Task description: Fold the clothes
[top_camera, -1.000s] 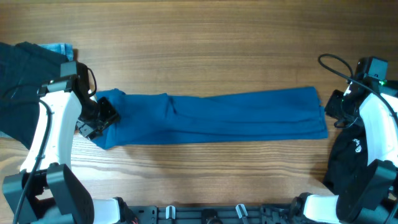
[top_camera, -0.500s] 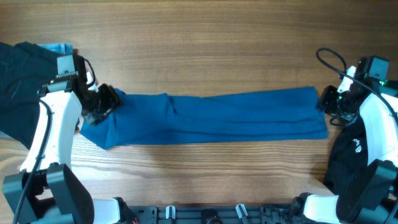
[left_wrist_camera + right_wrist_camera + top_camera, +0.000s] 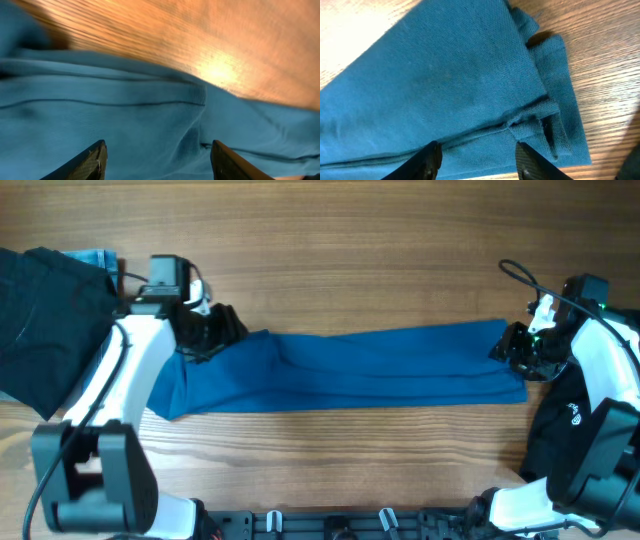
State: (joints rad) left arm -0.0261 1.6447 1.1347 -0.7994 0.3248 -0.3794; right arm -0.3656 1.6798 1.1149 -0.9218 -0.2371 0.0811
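Note:
The teal-blue shirt [image 3: 360, 368] lies folded into a long band across the wooden table. My left gripper [image 3: 222, 330] is open over the band's upper left end; the left wrist view shows teal fabric [image 3: 150, 125] between the spread fingers [image 3: 157, 160]. My right gripper [image 3: 506, 345] is open over the band's right end; the right wrist view shows the hem and seam [image 3: 530, 120] between its fingers [image 3: 477, 160]. Neither gripper holds cloth. Black garments [image 3: 45, 310] and a light-blue denim piece [image 3: 95, 257] lie at the far left.
A second black garment [image 3: 565, 430] lies at the right edge under the right arm. Bare wood table [image 3: 350, 250] runs behind and in front of the shirt. A rail with clips [image 3: 330, 525] lines the front edge.
My left gripper moved up and to the right, from the band's left tip onto its upper left end. My right gripper moved slightly left onto the right end.

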